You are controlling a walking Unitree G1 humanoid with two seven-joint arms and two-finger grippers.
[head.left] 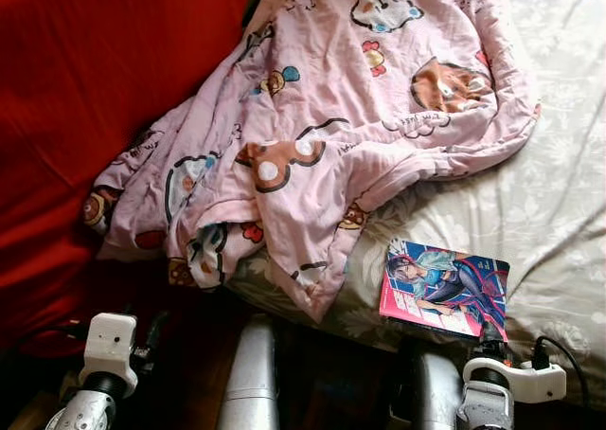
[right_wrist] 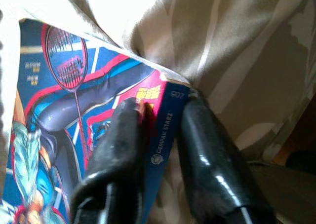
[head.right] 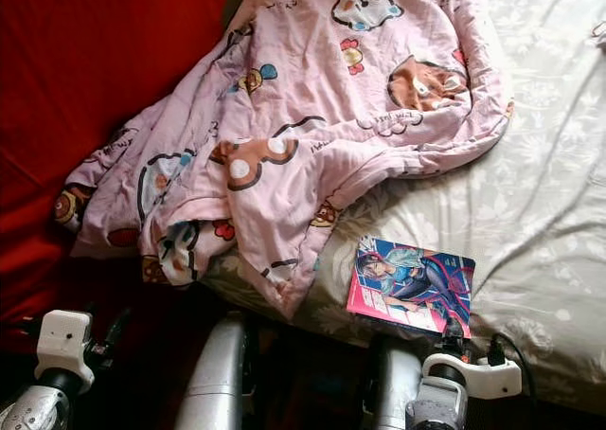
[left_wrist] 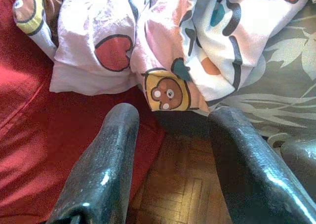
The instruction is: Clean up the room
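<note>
Head views: a bed [head.left: 568,212] with a pale leaf-print sheet takes up the right side. A pink cartoon-print blanket [head.left: 322,108] lies rumpled across it and spills over the near edge onto something red [head.left: 104,80] on the left. A comic book [head.left: 445,288] lies flat at the bed's near edge, just beside the blanket's hanging corner. The right gripper [head.right: 453,330] reaches the book's near corner; the left arm sits low on the left.

Left wrist view: the left gripper [left_wrist: 173,150] is spread wide and empty, above wooden floor [left_wrist: 182,194], near the blanket's hem.

Right wrist view: the right gripper's two fingers [right_wrist: 121,140] straddle the book's spine edge, one on the cover, one on the sheet side, closed narrow on it.

The step in hand seems to be picking up the book. Next, it likely calls for a firm pinch, then lifting clear of the sheet without dragging the fabric.
</note>
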